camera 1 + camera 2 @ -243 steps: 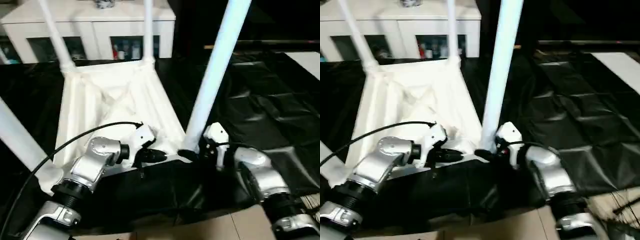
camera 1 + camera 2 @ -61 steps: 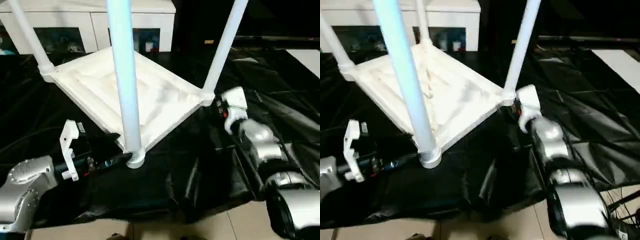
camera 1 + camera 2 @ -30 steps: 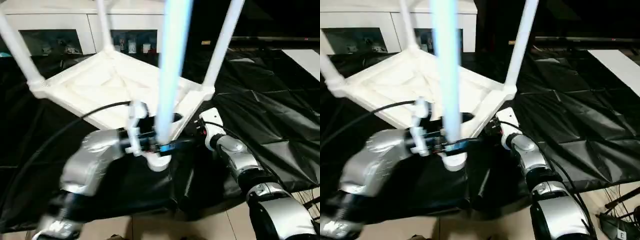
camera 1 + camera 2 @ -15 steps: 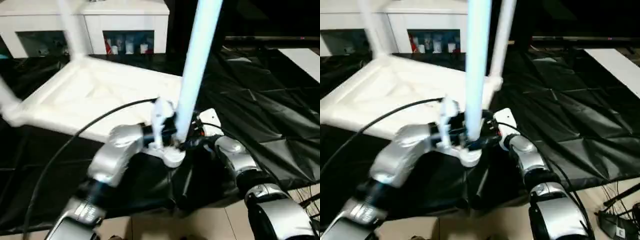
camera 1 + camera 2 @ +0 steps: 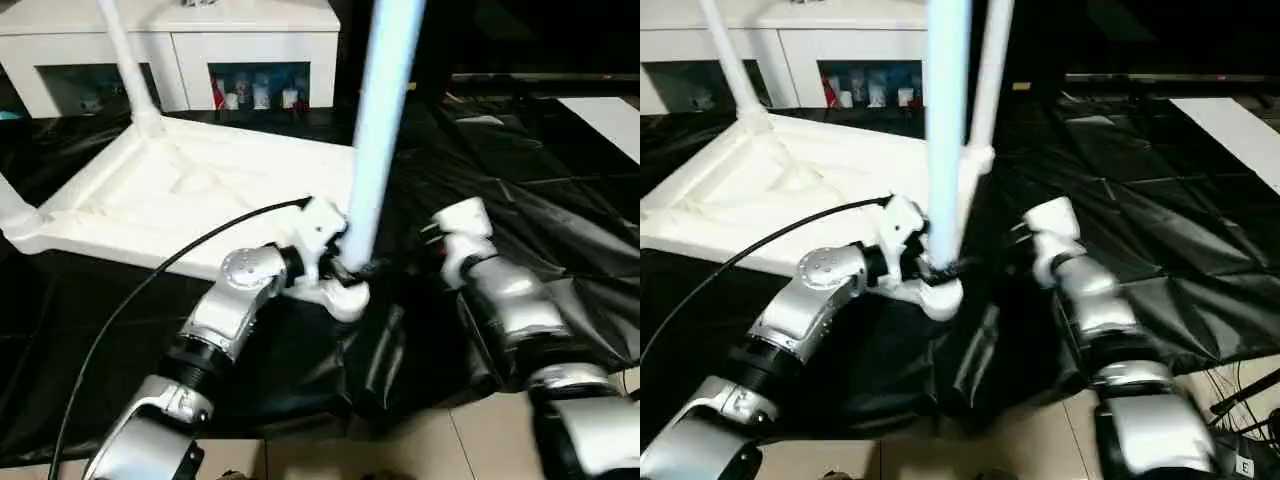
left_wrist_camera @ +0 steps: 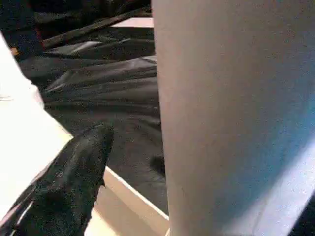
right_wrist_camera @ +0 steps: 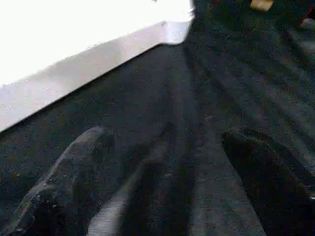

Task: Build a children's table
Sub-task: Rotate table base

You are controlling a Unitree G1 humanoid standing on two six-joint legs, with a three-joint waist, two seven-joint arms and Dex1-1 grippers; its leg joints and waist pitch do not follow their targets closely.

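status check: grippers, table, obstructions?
Left gripper around near leg. Right gripper open, empty. Table upside down on black sheet.

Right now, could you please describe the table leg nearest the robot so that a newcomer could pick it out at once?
On the black sheet the white tabletop lies underside up. At its nearest corner socket stands the nearest leg, between the fingers of the left tool. It looks thickest and bluish, unlike the thinner far leg by the white cabinet.
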